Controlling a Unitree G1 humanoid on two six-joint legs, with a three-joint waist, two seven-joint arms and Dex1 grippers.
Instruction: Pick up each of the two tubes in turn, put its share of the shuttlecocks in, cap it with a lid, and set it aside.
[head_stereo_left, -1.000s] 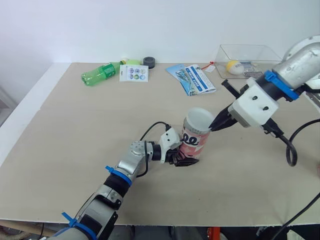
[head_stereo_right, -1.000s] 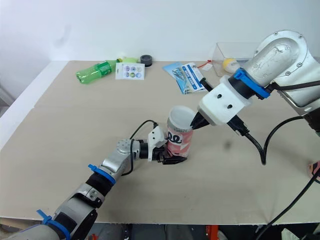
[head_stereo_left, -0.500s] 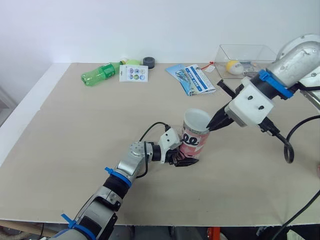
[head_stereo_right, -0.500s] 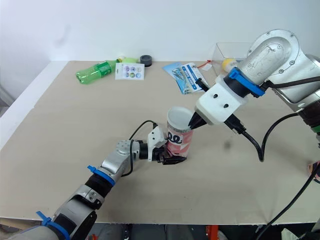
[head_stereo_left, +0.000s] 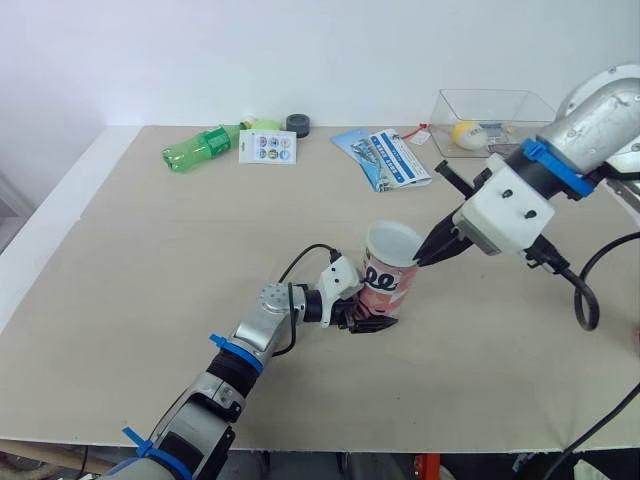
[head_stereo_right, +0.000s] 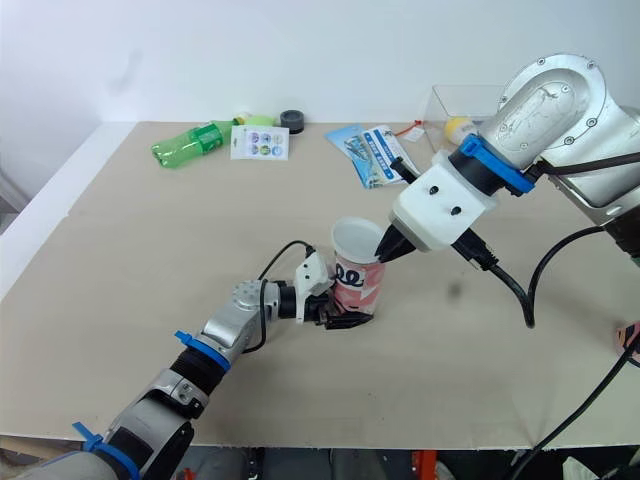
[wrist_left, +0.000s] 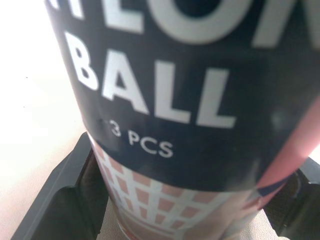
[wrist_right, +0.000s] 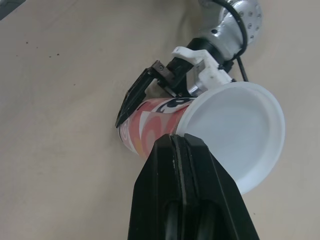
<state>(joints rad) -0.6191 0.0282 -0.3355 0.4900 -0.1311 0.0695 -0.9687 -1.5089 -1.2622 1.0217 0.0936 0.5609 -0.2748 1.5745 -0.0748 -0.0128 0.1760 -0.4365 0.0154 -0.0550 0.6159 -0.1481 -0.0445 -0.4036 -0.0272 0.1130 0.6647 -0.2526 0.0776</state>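
Tabletop (head_stereo_left: 480, 380) was left bare in front of the tube (head_stereo_left: 381, 288) as far as the near edge, and wide open room was seen to the tube's left. The tube was stood upright, its base clamped by the left gripper (head_stereo_left: 364, 318). A white lid (head_stereo_left: 397, 243) was seated on its mouth. The right gripper (head_stereo_left: 428, 254), fingers pressed together, was set against the lid's right rim. Well behind the tube, leaflets (head_stereo_left: 390, 157), a green bottle (head_stereo_left: 197, 148) and a clear box (head_stereo_left: 495, 92) were ranged along the far edge.

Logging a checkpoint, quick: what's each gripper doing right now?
Left gripper: closed on the tube, near its base.
Right gripper: closed, its tip at the rim of the white lid.
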